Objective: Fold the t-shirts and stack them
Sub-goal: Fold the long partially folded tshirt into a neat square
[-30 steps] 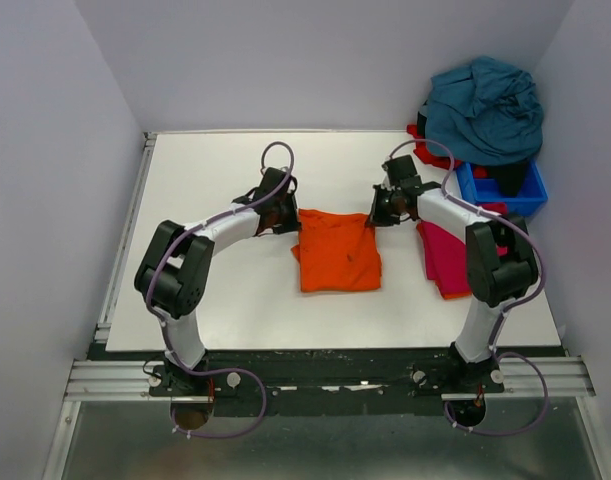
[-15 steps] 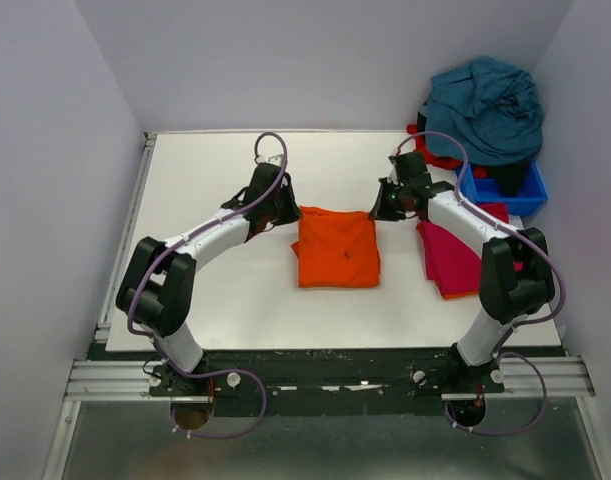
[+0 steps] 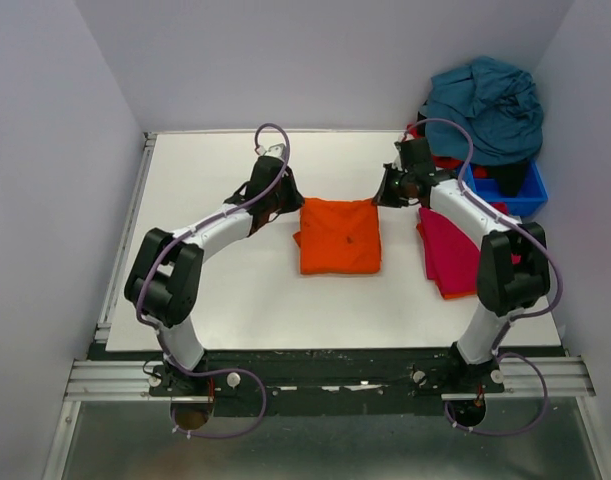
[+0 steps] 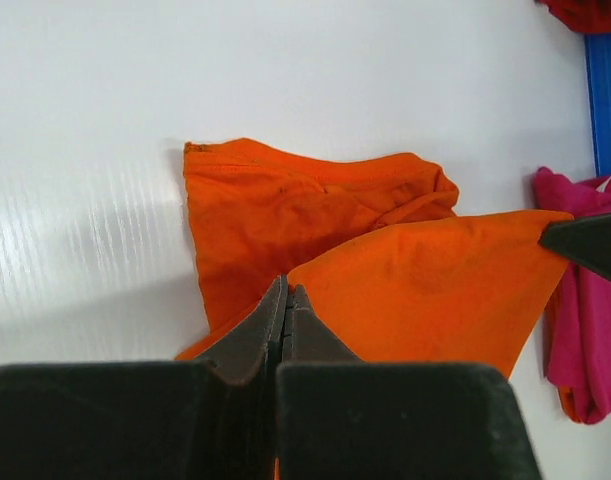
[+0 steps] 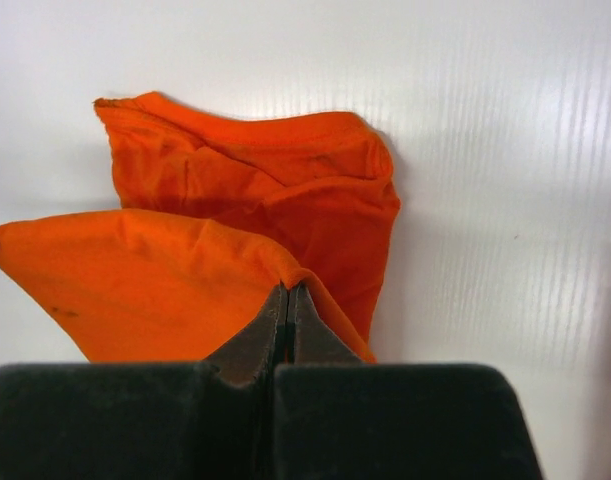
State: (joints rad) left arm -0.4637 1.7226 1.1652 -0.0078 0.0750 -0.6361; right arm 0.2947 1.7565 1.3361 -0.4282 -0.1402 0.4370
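Bright even light, soft shadows, mild glare

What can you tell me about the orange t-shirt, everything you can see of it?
The orange t-shirt is bright, soft cloth, folded into a rough rectangle in the middle of the white table. Its lower layers lie rumpled on the surface, with a stitched hem showing. The top layer is raised and stretched between two corners, one pinched by the left gripper, the other by the right gripper. It has a small dark speck. It lies apart from the magenta t-shirt.
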